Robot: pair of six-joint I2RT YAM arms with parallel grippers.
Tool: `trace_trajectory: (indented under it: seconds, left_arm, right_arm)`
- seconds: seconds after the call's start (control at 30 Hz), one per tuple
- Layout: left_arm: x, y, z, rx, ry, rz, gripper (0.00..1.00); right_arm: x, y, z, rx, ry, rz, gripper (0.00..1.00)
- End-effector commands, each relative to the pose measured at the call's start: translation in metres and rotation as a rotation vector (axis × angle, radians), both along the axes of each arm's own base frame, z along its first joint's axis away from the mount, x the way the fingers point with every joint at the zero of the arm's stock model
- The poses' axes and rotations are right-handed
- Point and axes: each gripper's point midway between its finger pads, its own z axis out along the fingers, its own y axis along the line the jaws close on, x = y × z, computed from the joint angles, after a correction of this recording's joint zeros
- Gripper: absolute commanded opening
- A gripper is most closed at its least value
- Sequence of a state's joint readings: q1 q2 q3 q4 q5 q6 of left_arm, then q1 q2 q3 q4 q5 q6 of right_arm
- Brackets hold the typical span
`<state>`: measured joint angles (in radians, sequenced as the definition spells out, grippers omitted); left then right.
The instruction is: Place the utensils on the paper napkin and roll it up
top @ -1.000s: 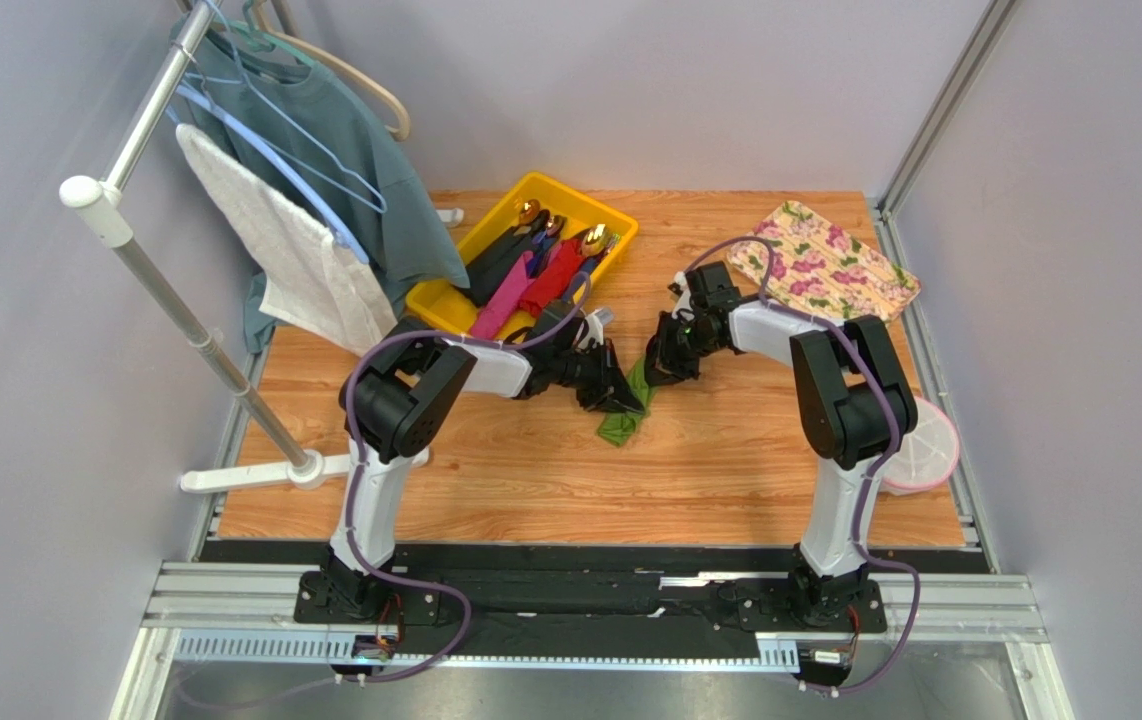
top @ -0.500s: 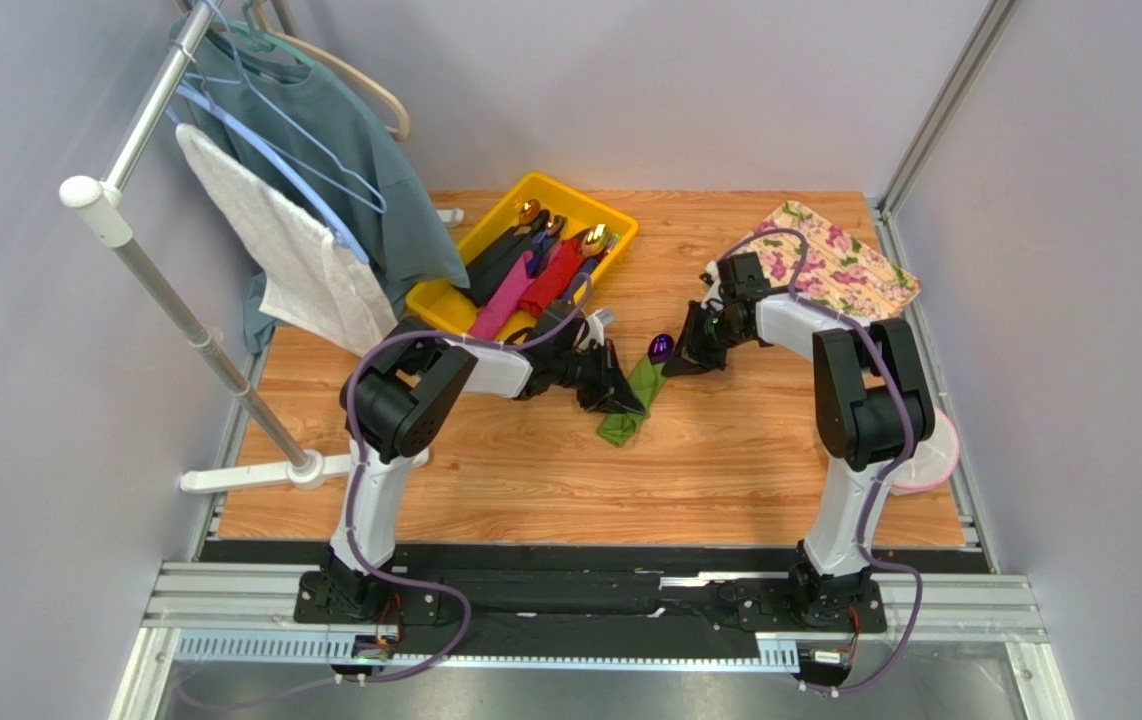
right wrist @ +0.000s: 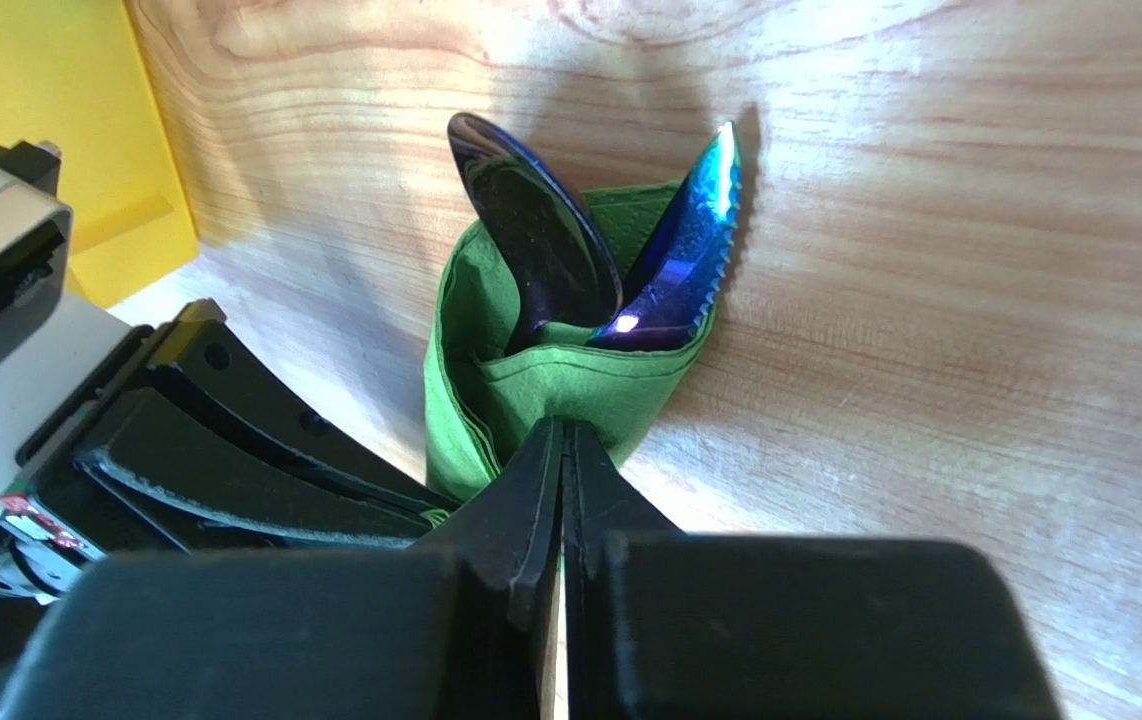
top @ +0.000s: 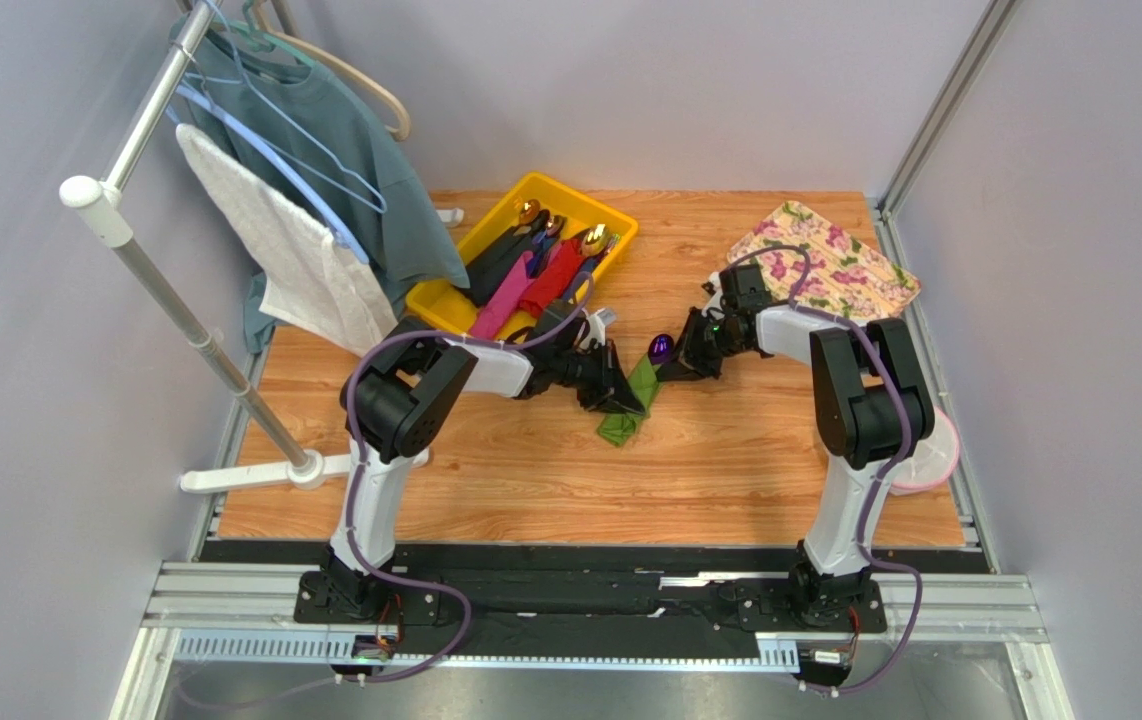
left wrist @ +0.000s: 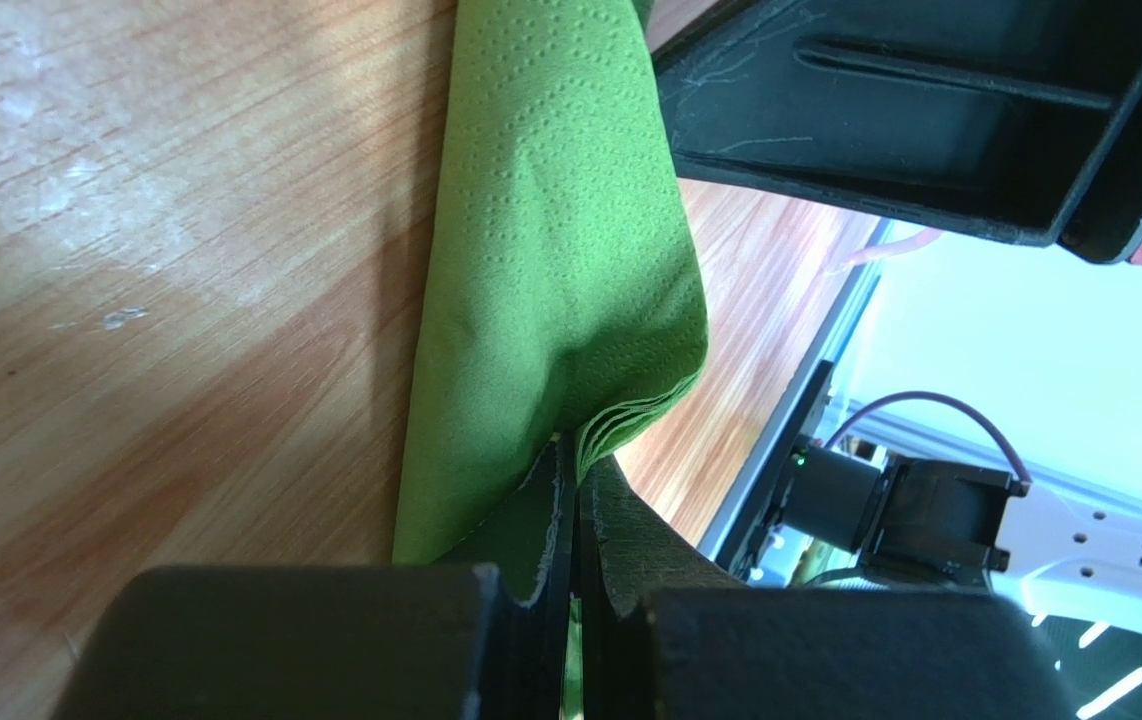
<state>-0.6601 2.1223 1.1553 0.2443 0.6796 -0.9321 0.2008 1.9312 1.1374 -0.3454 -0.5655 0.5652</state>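
Note:
The green paper napkin [top: 628, 408] lies rolled around utensils on the wood table. A dark iridescent spoon head [right wrist: 532, 240] and a serrated knife blade [right wrist: 678, 255] stick out of its far end; the spoon head also shows in the top view [top: 661, 348]. My left gripper [top: 622, 393] is shut on the napkin's layered edge [left wrist: 547, 270], which runs in between the fingertips [left wrist: 580, 468]. My right gripper [top: 690, 354] is shut, its tips [right wrist: 562, 435] at the roll's open end [right wrist: 577, 383]; I cannot tell if they touch it.
A yellow tray [top: 442, 308] with several more utensils [top: 547, 263] stands behind the left gripper. A cream floral mat [top: 825, 263] lies at the back right. A clothes rack [top: 127, 240] with garments stands at the left. A pink-rimmed white bowl [top: 926, 450] sits at the right edge.
My right gripper has drawn back to the right off the napkin roll, uncovering the spoon head. The left gripper has stayed on the napkin.

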Motion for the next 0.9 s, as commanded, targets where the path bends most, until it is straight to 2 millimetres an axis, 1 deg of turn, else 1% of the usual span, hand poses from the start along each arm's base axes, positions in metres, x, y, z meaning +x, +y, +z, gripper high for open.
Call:
trace_trajectory:
  seconds: [0.0, 0.03, 0.1, 0.13, 0.23, 0.3, 0.47, 0.57, 0.67, 0.7, 0.87]
  left_arm:
    - [-0.004, 0.000, -0.005, 0.033, -0.037, -0.038, 0.00]
    - [-0.003, -0.003, 0.002, 0.018, -0.057, -0.040, 0.00]
    - [-0.003, -0.004, 0.009, 0.004, -0.073, -0.044, 0.00]
    - [-0.004, -0.009, 0.019, -0.019, -0.096, -0.051, 0.00]
    - [-0.008, -0.014, 0.029, -0.047, -0.108, -0.068, 0.00]
    - [-0.009, -0.017, 0.032, -0.060, -0.107, -0.074, 0.00]
    - [-0.010, -0.019, 0.025, -0.076, -0.081, -0.070, 0.00]
    - [-0.009, -0.025, 0.028, -0.100, -0.096, -0.085, 0.00]
    - [-0.011, -0.026, 0.022, -0.095, -0.092, -0.104, 0.00]
    - [-0.013, -0.025, 0.014, -0.079, -0.076, -0.106, 0.00]
    - [-0.020, -0.019, -0.006, -0.045, -0.037, -0.110, 0.00]
  right_arm:
    - [0.000, -0.004, -0.021, -0.023, 0.018, -0.028, 0.00]
    - [-0.002, -0.007, -0.028, -0.040, 0.032, -0.036, 0.00]
    - [-0.005, -0.008, -0.034, -0.051, 0.049, -0.041, 0.00]
    - [-0.007, -0.010, -0.039, -0.065, 0.061, -0.047, 0.00]
    - [-0.009, -0.012, -0.044, -0.089, 0.068, -0.057, 0.00]
    - [-0.010, -0.012, -0.046, -0.097, 0.074, -0.056, 0.00]
    - [-0.010, -0.014, -0.046, -0.108, 0.080, -0.063, 0.00]
    - [-0.011, -0.014, -0.046, -0.112, 0.077, -0.065, 0.00]
    - [-0.012, -0.013, -0.045, -0.105, 0.080, -0.061, 0.00]
    - [-0.011, -0.013, -0.046, -0.105, 0.079, -0.061, 0.00]
    - [-0.010, -0.008, -0.038, -0.079, 0.070, -0.046, 0.00]
